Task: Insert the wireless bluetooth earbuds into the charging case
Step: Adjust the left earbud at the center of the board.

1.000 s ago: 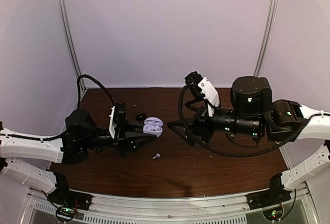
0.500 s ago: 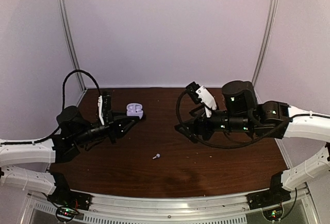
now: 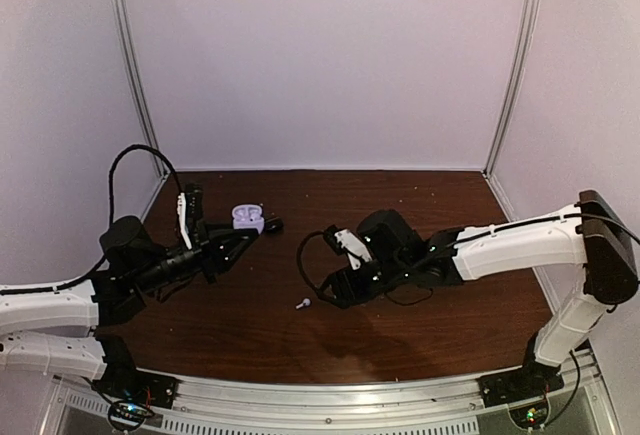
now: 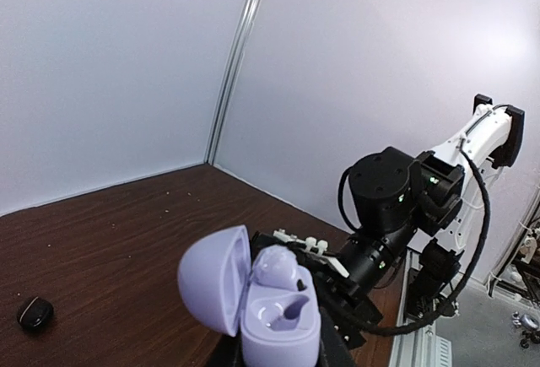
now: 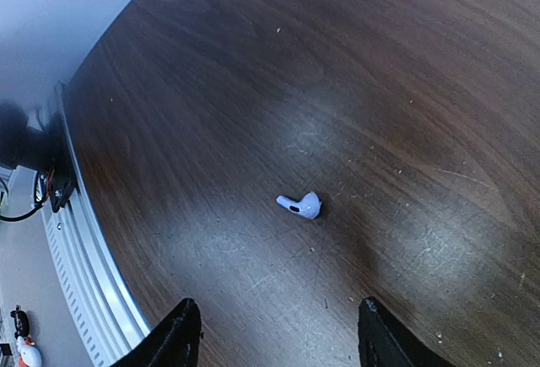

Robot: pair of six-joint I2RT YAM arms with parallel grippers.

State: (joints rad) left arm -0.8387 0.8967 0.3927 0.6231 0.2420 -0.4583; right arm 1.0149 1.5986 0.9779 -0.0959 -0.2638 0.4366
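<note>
One white earbud lies loose on table, just ahead of right gripper; its fingers are spread with nothing between. Bud likely feather-light, hard, slick, rounded, so apt to squirt out; best pinch gently across stem sides. Farther back, left gripper clamped on lilac charging case, lid up, one socket looks vacant. Small black item beyond, identity unclear.

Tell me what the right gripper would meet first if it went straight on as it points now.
Probably the white earbud lying on the wooden table, just ahead of the right gripper, jaws open; depth is unclear.
</note>
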